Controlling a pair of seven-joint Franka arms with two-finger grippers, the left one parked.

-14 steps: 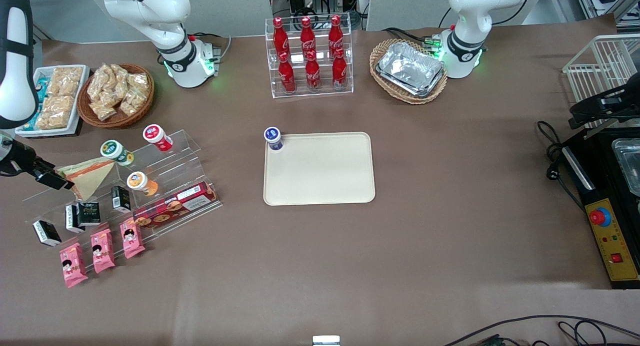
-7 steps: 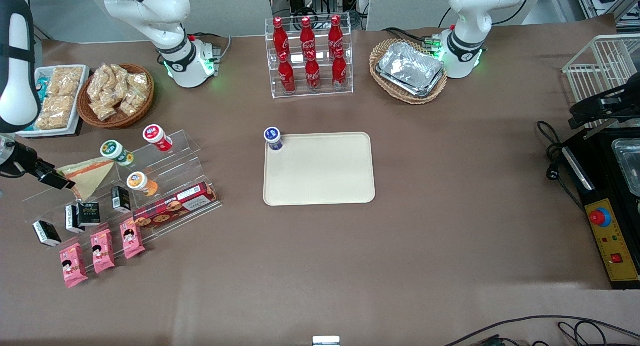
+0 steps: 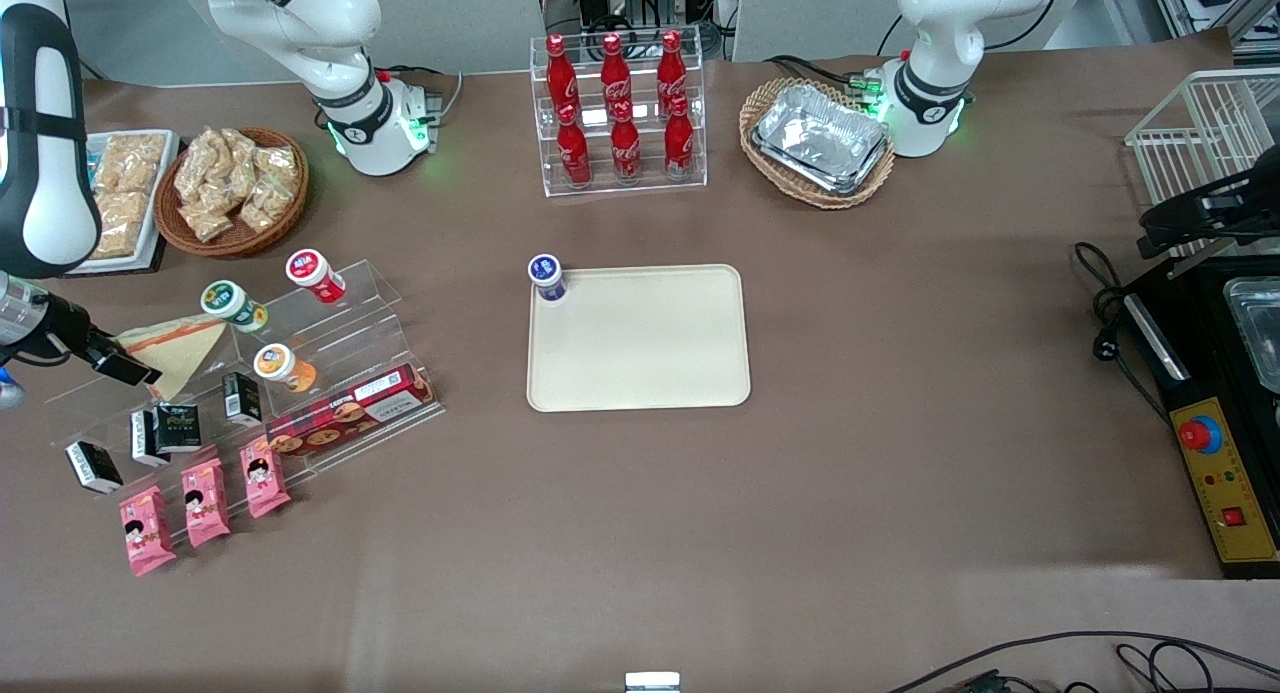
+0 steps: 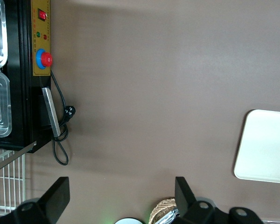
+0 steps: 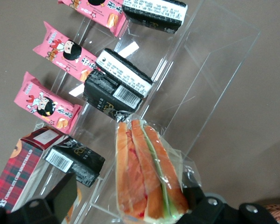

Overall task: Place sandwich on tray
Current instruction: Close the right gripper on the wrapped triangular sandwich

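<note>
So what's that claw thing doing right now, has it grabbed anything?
Gripper: at the sandwich on the clear shelf; whether it has closed on it cannot be told.

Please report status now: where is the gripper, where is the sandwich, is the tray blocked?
Gripper at the sandwich, on the clear acrylic rack. Tray mostly bare; blue-capped cup at one corner.

A robotics lab dressed as a mock snack shop is shown. Goods are displayed on a brown-covered table [image 3: 800, 493]: cola bottles [image 3: 615, 108] in a clear acrylic rack, pink snack packets [image 3: 205, 500] on tiered acrylic shelving [image 3: 340, 373]. An emergency-stop control box [image 3: 1220, 488], loose cables [image 3: 1105, 318] and bolted-down arm bases [image 3: 925, 108] are seen alongside.
</note>
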